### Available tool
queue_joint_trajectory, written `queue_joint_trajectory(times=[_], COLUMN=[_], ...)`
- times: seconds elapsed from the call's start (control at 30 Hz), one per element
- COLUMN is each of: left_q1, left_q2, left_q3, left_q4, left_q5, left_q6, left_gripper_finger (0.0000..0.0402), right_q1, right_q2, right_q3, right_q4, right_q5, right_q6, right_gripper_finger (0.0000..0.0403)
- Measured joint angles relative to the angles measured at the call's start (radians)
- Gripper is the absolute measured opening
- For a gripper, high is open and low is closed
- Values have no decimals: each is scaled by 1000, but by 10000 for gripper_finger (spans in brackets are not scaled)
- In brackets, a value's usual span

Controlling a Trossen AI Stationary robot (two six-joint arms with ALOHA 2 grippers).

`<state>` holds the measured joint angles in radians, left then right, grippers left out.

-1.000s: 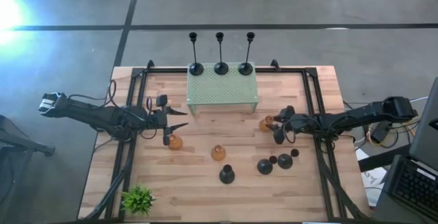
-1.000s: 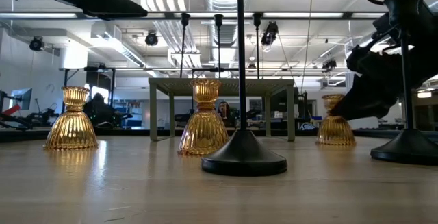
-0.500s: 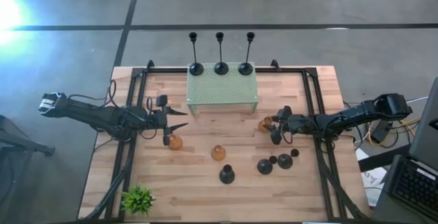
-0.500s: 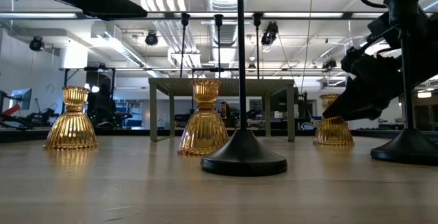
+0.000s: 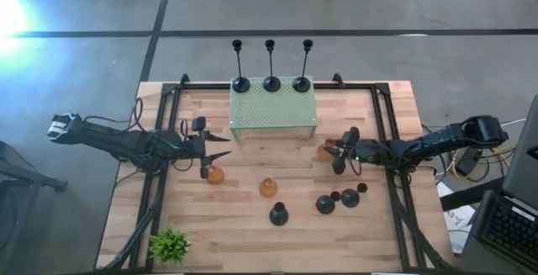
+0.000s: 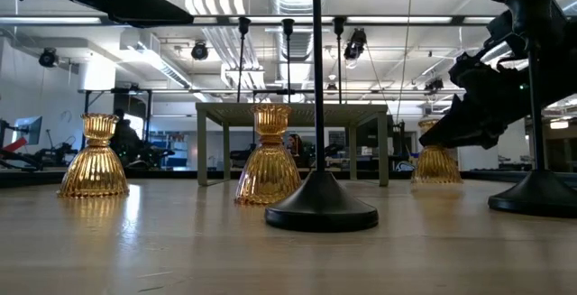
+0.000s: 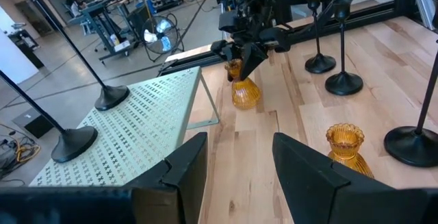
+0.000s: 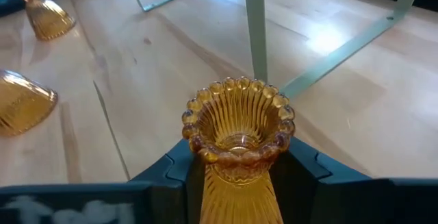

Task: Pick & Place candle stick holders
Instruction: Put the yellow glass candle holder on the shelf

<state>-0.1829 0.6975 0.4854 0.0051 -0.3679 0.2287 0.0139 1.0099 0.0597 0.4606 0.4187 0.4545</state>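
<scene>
Jaws of the right gripper [image 8: 236, 176] clamp the amber holder's [image 8: 237, 131] neck between them.

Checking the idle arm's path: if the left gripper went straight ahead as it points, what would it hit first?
Probably the amber holder that the right gripper grips; the left gripper sits open, though depth is unclear.

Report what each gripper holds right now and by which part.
The right gripper has closed on an amber glass holder, fingers either side of its neck just under the beaded rim. The left gripper is open and holds nothing.
</scene>
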Motion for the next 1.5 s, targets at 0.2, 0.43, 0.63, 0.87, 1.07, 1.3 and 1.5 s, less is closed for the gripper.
queue_joint_trajectory(times=[0.2,0.43,0.63,0.87,1.07,1.3,1.5], left_q1=[0,0,0,0,0,0,0], left_q2=[0,0,0,-4,-7,-7,-7], left_q3=[0,0,0,7,8,5,5], left_q4=[0,0,4,25,31,28,26], left_q5=[0,0,0,0,0,0,0], left_q6=[0,0,4,10,14,14,18], left_gripper_finger=[170,170,170,170,170,170,170], right_q1=[1,1,1,-74,-261,-473,-543], right_q2=[-56,-116,-117,-84,-18,93,212], right_q3=[69,325,537,658,675,673,691], right_q4=[-92,-545,-693,-687,-585,-439,-366], right_q5=[-11,-60,-99,-72,-221,-463,-562], right_q6=[-4,-10,-88,-232,-298,-328,-374], right_gripper_finger=[121,121,121,121,121,121,120])
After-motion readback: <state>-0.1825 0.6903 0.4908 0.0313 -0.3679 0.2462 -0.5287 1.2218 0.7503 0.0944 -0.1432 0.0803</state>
